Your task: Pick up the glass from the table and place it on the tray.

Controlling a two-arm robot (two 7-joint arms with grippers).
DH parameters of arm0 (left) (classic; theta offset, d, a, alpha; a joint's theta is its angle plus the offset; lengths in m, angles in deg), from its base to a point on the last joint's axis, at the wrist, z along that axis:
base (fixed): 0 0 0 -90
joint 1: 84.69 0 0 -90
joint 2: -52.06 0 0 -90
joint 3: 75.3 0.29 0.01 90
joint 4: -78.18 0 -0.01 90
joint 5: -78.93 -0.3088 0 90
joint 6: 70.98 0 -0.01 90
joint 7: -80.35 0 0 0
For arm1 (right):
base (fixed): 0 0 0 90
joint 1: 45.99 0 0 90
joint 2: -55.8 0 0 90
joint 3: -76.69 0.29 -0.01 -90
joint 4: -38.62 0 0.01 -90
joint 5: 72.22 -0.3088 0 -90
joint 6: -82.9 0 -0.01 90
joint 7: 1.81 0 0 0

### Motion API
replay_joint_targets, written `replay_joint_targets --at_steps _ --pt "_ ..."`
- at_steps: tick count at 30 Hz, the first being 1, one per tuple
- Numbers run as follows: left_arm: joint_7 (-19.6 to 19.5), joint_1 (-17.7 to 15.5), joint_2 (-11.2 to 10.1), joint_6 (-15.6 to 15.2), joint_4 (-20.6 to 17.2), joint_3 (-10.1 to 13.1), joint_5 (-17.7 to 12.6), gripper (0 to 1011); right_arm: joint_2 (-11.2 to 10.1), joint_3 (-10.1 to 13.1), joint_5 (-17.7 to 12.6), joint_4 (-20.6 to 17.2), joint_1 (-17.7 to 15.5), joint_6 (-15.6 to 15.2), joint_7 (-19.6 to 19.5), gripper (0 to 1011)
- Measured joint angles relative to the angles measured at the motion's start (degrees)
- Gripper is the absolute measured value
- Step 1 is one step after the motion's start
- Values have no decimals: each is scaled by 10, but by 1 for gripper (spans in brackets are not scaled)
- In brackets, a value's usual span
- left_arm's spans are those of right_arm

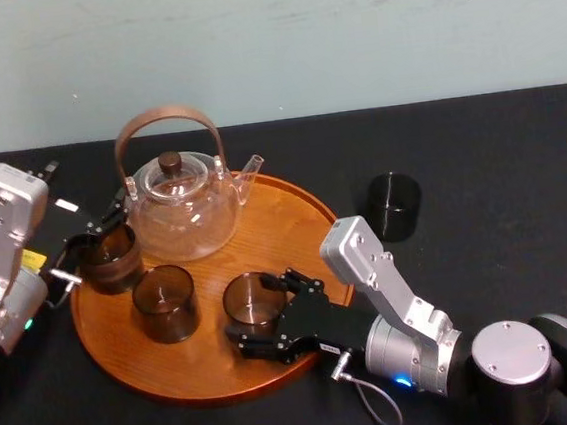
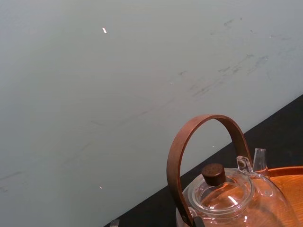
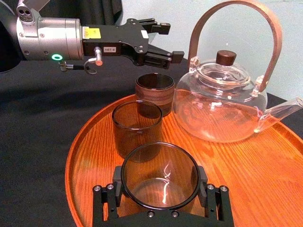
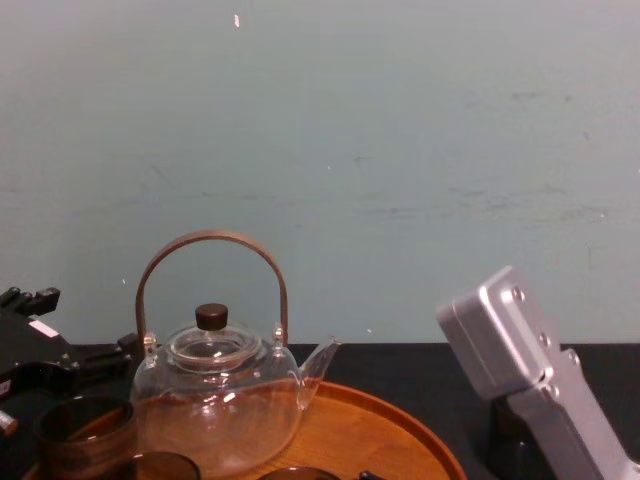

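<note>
Gripping from the side, your right gripper (image 3: 160,189) is clamped on the glass (image 3: 159,172), keeping it upright on the tray's (image 3: 265,189) near part, clear of the teapot (image 3: 222,101). Your left gripper (image 3: 169,40) hovers, fingers apart, over another tumbler (image 3: 155,92).

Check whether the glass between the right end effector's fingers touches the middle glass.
Apart. The head view shows bare wood of the tray between the glass at the right end effector and the middle glass.
</note>
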Motion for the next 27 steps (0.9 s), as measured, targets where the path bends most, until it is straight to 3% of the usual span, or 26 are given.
replay_joint_targets --at_steps 15,19,27 --pt "0 0 0 0 0 0 0 1001 -1 0 0 0 0 0 0 908" --pt "0 0 0 0 0 0 0 1001 -1 1 0 -1 0 1 0 1002" --pt "0 0 0 0 0 0 0 1001 -1 1 0 -1 0 1 0 1002"
